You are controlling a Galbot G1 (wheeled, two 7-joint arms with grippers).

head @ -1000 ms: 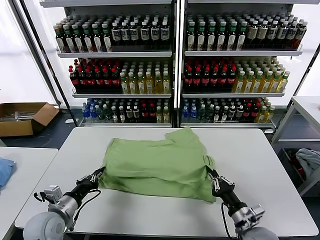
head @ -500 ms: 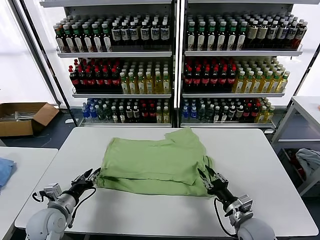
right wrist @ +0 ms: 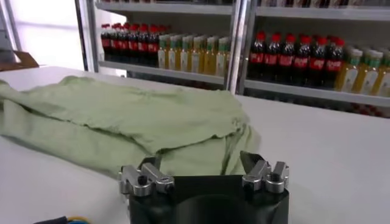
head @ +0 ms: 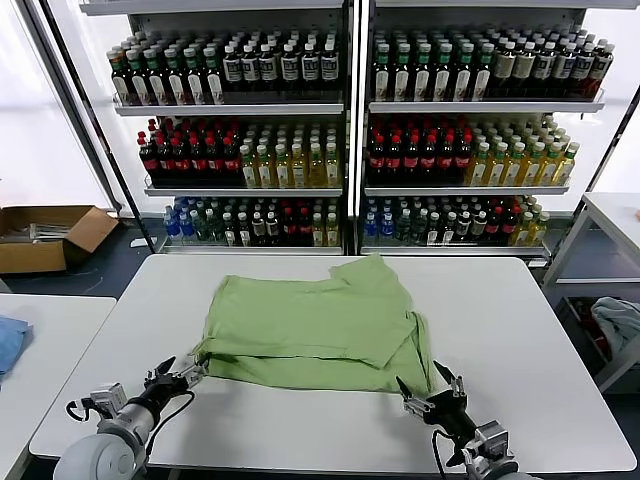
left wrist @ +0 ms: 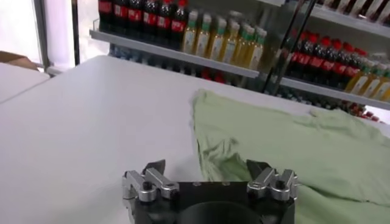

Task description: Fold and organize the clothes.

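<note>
Both pincers are off the cloth now: the left pincer (head: 175, 373) sits wide open and empty at the shirt's near-left corner, the right pincer (head: 433, 392) likewise spread and empty just clear of the near-right hem. A moment ago they were gripping those corners; they've let go and pulled back toward the robot. The shirt (head: 318, 327) lies folded over itself mid-counter (head: 520, 330), so that fold looks finished, with another probably still needed.
</note>
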